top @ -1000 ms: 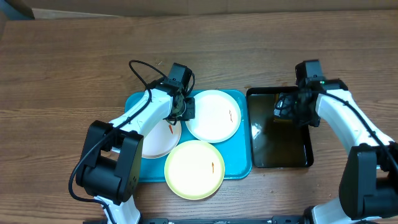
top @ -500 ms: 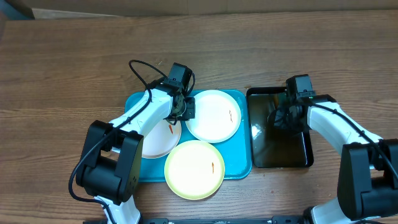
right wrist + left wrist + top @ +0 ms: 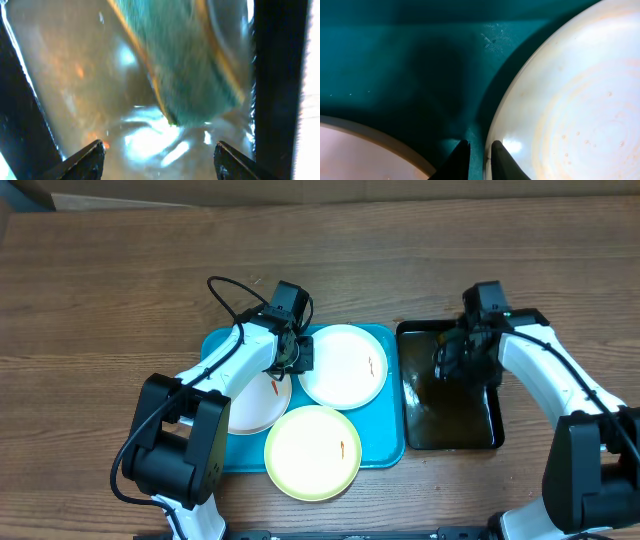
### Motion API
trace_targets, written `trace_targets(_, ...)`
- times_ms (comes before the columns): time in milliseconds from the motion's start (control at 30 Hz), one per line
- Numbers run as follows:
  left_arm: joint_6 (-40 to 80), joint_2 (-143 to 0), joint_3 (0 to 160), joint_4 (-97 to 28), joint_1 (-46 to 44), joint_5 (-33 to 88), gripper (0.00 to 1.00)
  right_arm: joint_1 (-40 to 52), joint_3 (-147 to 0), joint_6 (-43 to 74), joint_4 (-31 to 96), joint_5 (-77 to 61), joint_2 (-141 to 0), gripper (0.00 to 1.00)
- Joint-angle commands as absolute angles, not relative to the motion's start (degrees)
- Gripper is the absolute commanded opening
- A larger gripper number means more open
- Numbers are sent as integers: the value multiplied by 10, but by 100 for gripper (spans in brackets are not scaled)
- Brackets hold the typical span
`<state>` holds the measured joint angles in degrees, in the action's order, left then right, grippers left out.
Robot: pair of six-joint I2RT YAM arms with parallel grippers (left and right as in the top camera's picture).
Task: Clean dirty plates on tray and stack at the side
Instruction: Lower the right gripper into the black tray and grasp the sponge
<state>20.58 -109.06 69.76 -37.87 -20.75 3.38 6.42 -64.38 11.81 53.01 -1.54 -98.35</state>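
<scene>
Overhead first: on the wooden counter [image 3: 100, 280] the turquoise tray [image 3: 388, 442] carries all three plates. The far white plate [image 3: 344, 366] lies at its far right, the second white plate [image 3: 250, 408] on the left partly under the arm, and the pale yellow plate [image 3: 312, 452] hangs over the near edge. Each one shows a small orange-red smear. The left tool [image 3: 296, 355] sits right at the far white plate's left rim. Just beside the tray is a black tray [image 3: 490, 435] of brownish liquid [image 3: 450, 420], and the right tool [image 3: 455, 362] is down over its far end.

Left wrist now – the left tool [image 3: 477, 150] is narrow, its two fingertips [image 3: 460, 157] pinched on the rim of the far white plate [image 3: 580, 100]. Turquoise tray [image 3: 395, 60] floor fills the rest, and the second white plate [image 3: 350, 150] peeks in at the lower corner.

Right wrist – the right tool [image 3: 160, 155] stands wide, holding nothing. A green-and-yellow sponge [image 3: 185, 65] lies ahead of the fingers in the shiny brownish liquid [image 3: 75, 75], blurred.
</scene>
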Motion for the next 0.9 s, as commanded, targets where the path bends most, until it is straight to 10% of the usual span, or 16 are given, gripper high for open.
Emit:
trace_targets(0,197,-1094,695,-381,-207,32,19,65,-640,95,479,21,-983,70)
trace_targets(433,197,-1094,695,-383,-207,30,19,65,-550,72,339,55,-985,79)
trace_targets(600,197,-1094,695,-383,-207,30,19,65,-544,72,341,9,-985,63)
trace_targets(867,197,-1094,695,-383,-207,30,19,64,-566,71,365,36,-984,78)
